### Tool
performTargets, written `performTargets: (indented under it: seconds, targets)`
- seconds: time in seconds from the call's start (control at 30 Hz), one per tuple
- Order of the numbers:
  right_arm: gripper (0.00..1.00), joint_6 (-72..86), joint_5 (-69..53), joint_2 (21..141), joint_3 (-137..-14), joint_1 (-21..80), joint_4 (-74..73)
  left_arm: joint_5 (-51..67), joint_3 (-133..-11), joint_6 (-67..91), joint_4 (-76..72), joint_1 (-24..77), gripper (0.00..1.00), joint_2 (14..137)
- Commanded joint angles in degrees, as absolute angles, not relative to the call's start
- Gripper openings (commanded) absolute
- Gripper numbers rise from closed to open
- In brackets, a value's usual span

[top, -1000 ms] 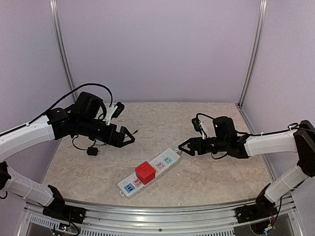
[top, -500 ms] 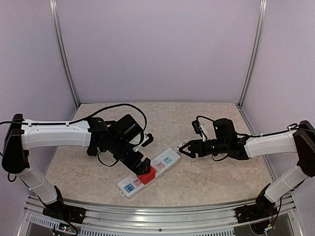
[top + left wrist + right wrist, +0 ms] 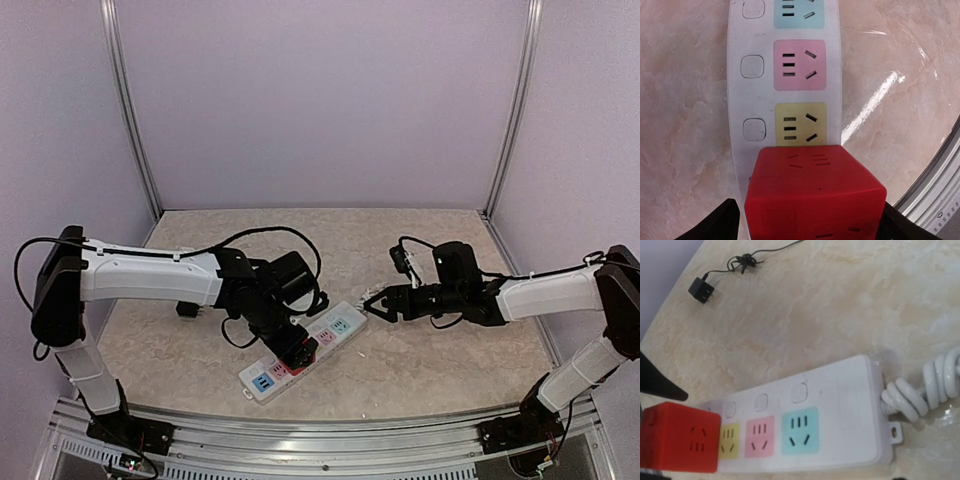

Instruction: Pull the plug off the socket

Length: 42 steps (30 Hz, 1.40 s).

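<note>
white shells along left arm [image 3: 140, 275] and right arm [image 3: 550, 290], black at joints, wrists and pointed fingers [image 3: 715, 225]; thin black cables [image 3: 262, 231] looped over both; black bases [image 3: 130, 432] at the worktop's near edge.

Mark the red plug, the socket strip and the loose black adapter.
red plug [image 3: 815, 192], left wrist view, top face.
socket [image 3: 850, 410], right wrist view, bare white end by the cord.
black adapter [image 3: 701, 290], right wrist view, its body.

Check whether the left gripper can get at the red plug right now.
Probably yes: the left gripper straddles the plug on the socket, with one finger at each side and nothing in between.
</note>
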State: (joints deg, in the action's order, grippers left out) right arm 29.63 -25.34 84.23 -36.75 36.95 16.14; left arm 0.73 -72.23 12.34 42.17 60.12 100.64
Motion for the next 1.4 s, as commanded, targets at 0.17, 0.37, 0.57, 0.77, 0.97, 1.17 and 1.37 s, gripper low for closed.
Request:
performTargets:
  seconds: [0.17, 0.37, 0.57, 0.77, 0.97, 1.17, 1.37]
  targets:
    - [0.78, 30.50, -26.17, 85.21, -35.64, 37.09, 17.72, -3.91, -75.88, 11.55, 45.58, 60.68, 0.67, 104.19]
    - [0.72, 36.37, -27.98, 88.11, -34.96, 37.94, 23.18, -5.50, -77.70, 11.13, 42.49, 60.73, 0.54, 104.69]
    - [0.64, 39.73, -28.56, 92.08, -38.18, 41.02, 25.60, -5.71, -80.42, 10.69, 40.02, 60.67, 0.45, 107.30]
    - [0.47, 41.57, -28.30, 97.20, -41.46, 41.92, 26.39, -5.15, -81.18, 10.17, 37.00, 60.73, 0.38, 108.69]
    - [0.27, 42.18, -27.86, 100.52, -43.73, 42.10, 25.33, -1.91, -82.85, 10.11, 34.70, 60.87, 0.34, 110.26]
    - [0.19, 43.45, -28.58, 102.41, -44.47, 42.10, 27.25, -0.75, -83.73, 9.63, 33.40, 61.24, 0.32, 111.26]
    - [0.14, 47.32, -31.64, 106.12, -44.21, 42.14, 34.62, -0.35, -84.22, 9.32, 33.13, 61.38, 0.31, 111.77]
